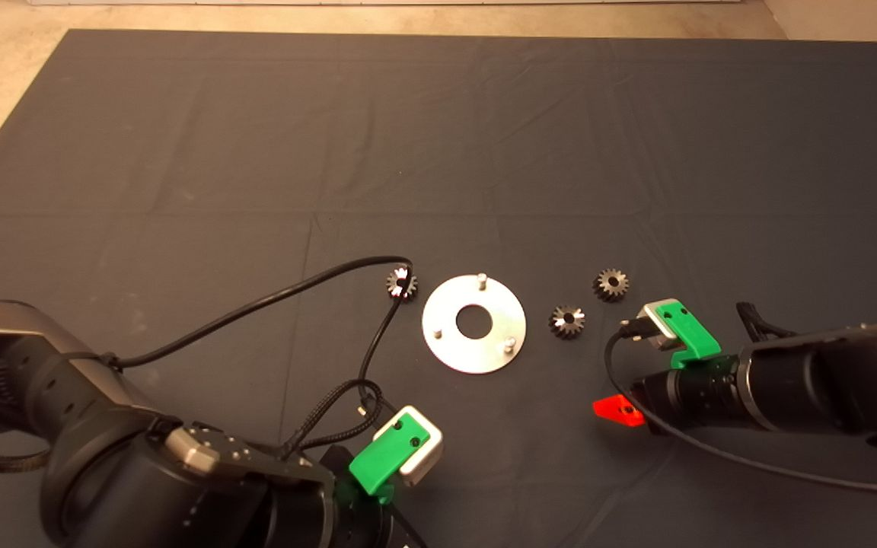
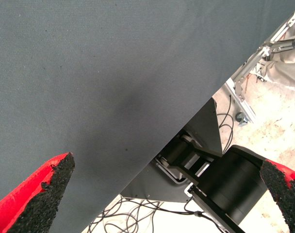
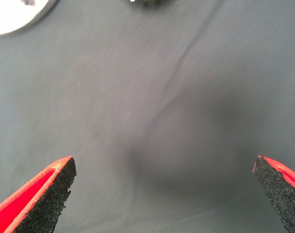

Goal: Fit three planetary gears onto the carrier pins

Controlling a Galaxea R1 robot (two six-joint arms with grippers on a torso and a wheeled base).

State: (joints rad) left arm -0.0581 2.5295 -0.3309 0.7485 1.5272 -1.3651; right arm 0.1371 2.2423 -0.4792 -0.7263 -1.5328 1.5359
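The silver disc [image 1: 473, 323] lies flat at the mat's middle with its three carrier pins [image 1: 483, 280] upright and bare. Three planetary gears lie on the mat: one left of the disc [image 1: 402, 285], one just right of it [image 1: 567, 320], one farther right [image 1: 611, 285]. My right gripper [image 1: 625, 373] is open and empty, low over the mat in front of the two right gears; its wrist view [image 3: 163, 165] shows bare mat between the fingers, with the disc's edge [image 3: 16, 14] and a gear [image 3: 145, 2] beyond. My left gripper [image 1: 393, 464] is open and empty at the lower left [image 2: 167, 167].
The left arm's black cable [image 1: 294, 289] loops across the mat and runs right beside the left gear. The right arm's cable [image 1: 712, 453] trails along the mat's front right. The left wrist view shows the mat's front edge [image 2: 152, 155] and the robot's base [image 2: 225, 179] below.
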